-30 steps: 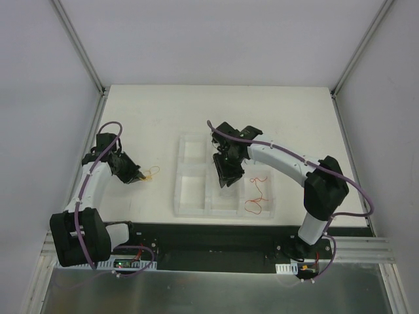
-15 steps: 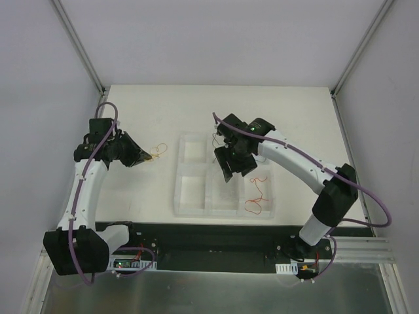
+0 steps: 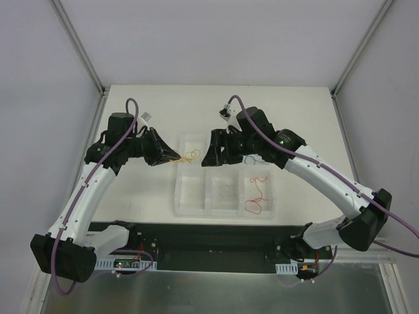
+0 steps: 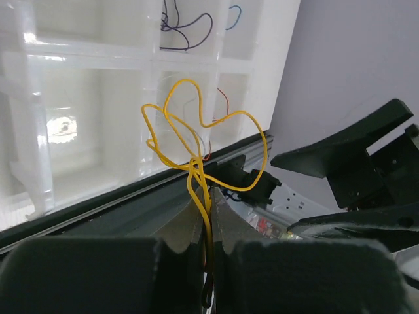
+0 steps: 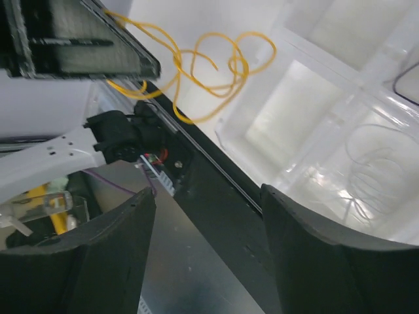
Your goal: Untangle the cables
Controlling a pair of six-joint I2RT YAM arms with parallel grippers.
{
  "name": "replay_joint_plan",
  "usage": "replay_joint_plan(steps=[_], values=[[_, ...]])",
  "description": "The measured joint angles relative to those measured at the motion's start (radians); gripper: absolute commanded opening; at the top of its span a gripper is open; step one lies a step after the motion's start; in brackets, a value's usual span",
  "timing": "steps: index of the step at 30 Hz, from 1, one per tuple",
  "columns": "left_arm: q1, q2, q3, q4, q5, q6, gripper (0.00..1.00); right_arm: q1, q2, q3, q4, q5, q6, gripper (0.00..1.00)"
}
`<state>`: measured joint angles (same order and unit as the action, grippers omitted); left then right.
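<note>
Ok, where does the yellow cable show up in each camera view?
Top external: yellow cable hangs from left gripper, near the clear tray.
Left wrist: yellow cable loops at centre.
Right wrist: yellow cable, top centre.
Shared landmark: the clear tray.

Left tool [image 3: 175,156] clamped, right tool [image 3: 208,156] agape

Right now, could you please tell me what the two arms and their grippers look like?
Both the left arm and right arm have white tubular links with chunky black joints and a thin purple hose looping alongside. The left gripper and right gripper are black, with two wedge-shaped fingers each.
</note>
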<state>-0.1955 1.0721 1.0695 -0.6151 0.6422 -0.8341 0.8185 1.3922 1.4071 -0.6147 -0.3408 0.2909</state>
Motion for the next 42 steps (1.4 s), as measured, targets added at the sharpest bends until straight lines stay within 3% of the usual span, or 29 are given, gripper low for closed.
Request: replay_joint_plan(steps=[10,14,17,18,22,25,31,36,39,42], values=[[-0.104,-0.039,-0.046,0.072,0.03,-0.103,0.0,-0.036,0.046,-0.045,0.192,-0.118,0.212,0.58],[-0.133,-0.039,-0.049,0.081,0.029,-0.12,0.0,-0.036,0.071,-0.048,0.22,-0.14,0.285,0.35],[-0.133,-0.04,-0.05,0.082,0.029,-0.122,0.0,-0.035,0.085,-0.052,0.23,-0.152,0.322,0.05],[-0.133,-0.042,-0.051,0.084,0.029,-0.122,0.0,-0.035,0.087,-0.056,0.232,-0.155,0.328,0.0],[-0.133,-0.06,-0.068,0.089,0.012,-0.129,0.0,-0.035,0.09,-0.07,0.207,-0.132,0.333,0.0],[-0.133,-0.105,-0.113,0.095,-0.024,-0.155,0.07,-0.035,0.07,-0.07,0.163,-0.065,0.295,0.0],[-0.087,-0.145,-0.203,0.042,-0.078,-0.16,0.11,-0.036,-0.09,-0.065,0.162,0.032,0.218,0.0],[0.018,-0.078,-0.249,0.003,-0.06,-0.107,0.22,-0.035,-0.179,0.053,0.187,0.054,0.187,0.0],[0.033,-0.061,-0.249,-0.021,-0.076,-0.068,0.31,-0.041,-0.18,0.137,0.185,0.06,0.168,0.0],[0.033,-0.063,-0.246,-0.034,-0.088,-0.032,0.34,-0.043,-0.178,0.179,0.178,0.064,0.155,0.0]])
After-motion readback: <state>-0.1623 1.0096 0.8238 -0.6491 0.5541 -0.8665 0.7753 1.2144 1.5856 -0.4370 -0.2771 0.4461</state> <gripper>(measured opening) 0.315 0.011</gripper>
